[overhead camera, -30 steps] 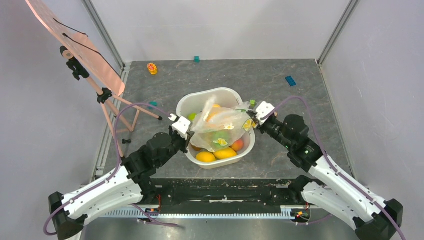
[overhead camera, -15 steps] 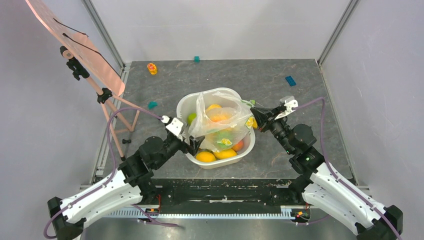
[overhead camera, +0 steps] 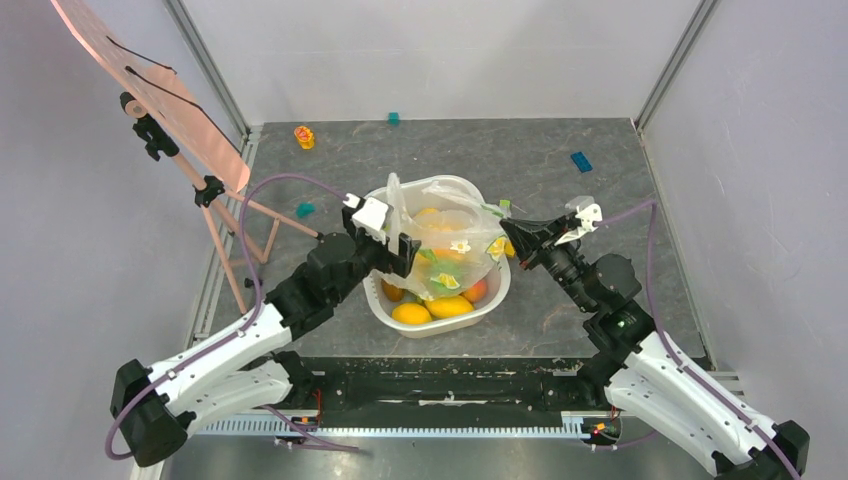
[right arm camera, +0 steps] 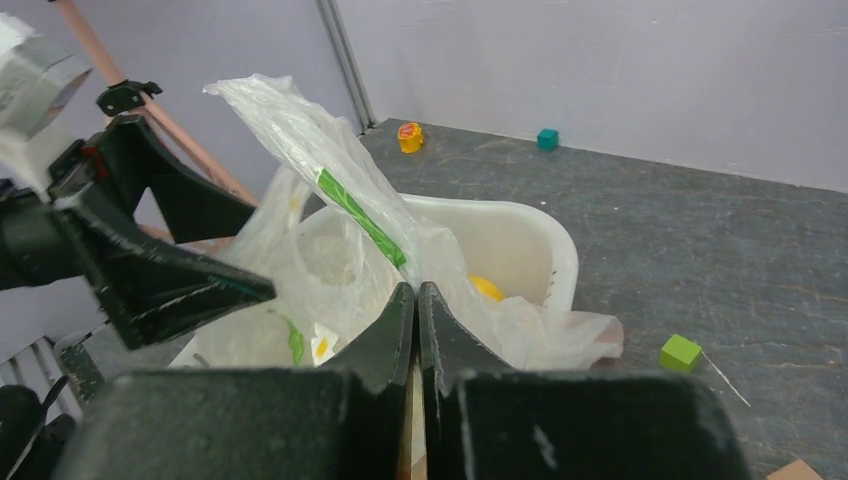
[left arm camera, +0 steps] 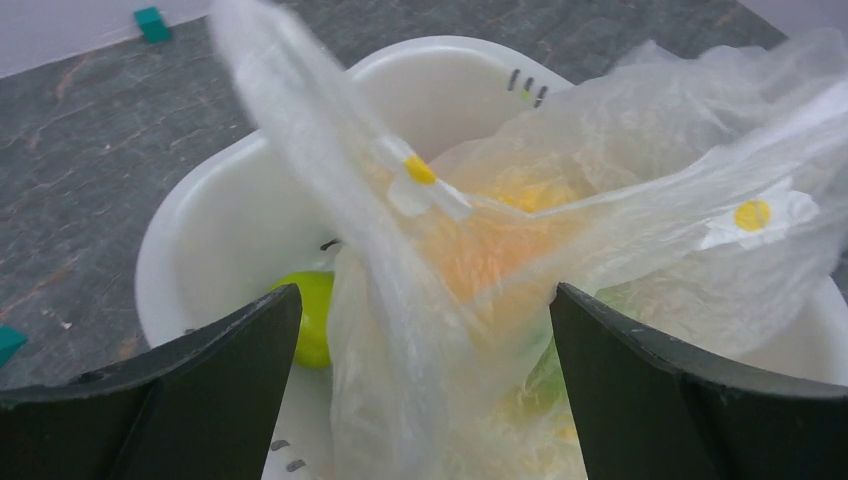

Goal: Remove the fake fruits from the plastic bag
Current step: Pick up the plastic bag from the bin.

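The plastic bag [overhead camera: 452, 236], see-through with flower prints, stands pulled up inside the white basin [overhead camera: 440, 326]. My right gripper [overhead camera: 508, 234] is shut on the bag's right edge, with the film [right arm camera: 300, 130] pinched between its tips [right arm camera: 416, 290]. My left gripper [overhead camera: 402, 252] is wide open at the bag's left side. A fold of bag [left arm camera: 400, 330] hangs between its fingers [left arm camera: 200, 390] without being pinched. Orange-yellow fake fruits [overhead camera: 450, 306] lie in the basin's near end, and a green one [left arm camera: 312, 312] sits beside the bag. More fruit shows orange through the film [left arm camera: 490, 250].
Small blocks lie on the dark table: teal [overhead camera: 393, 118], blue [overhead camera: 581, 161], teal [overhead camera: 305, 210], and a green cube [right arm camera: 680, 352] right of the basin. A yellow-red toy [overhead camera: 304, 137] sits at the back left. A pink easel stand [overhead camera: 190, 130] leans at the left.
My left gripper has opened, let go of the bag and moved up along the basin's left side. My right gripper has turned, still pinching the bag, which now stands taller.
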### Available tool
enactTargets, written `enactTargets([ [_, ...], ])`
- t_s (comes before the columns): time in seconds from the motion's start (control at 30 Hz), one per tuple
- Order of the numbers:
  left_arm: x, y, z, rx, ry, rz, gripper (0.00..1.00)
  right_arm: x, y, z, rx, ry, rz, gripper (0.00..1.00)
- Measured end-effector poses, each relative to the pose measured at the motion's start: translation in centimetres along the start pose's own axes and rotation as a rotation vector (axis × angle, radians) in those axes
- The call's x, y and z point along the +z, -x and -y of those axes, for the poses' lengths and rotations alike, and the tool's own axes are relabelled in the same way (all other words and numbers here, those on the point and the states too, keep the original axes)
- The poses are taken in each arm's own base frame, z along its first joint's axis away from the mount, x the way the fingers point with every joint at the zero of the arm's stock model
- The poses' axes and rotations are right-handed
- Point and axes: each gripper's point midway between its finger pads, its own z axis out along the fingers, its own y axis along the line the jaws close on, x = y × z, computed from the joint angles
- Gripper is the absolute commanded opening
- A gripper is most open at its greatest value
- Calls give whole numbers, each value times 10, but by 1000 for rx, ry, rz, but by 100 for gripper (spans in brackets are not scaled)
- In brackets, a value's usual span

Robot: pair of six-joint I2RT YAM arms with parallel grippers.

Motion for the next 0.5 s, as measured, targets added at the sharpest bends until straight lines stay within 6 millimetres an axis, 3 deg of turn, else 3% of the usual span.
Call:
enactTargets([
  [0.23,5,3,-26,-79,55,18,100,-5,-2,-7,0,44,-7,0],
  [0.5,8,-15,-4,-155,-95,25,95,-6,-5,-12,0,70,-18,0],
])
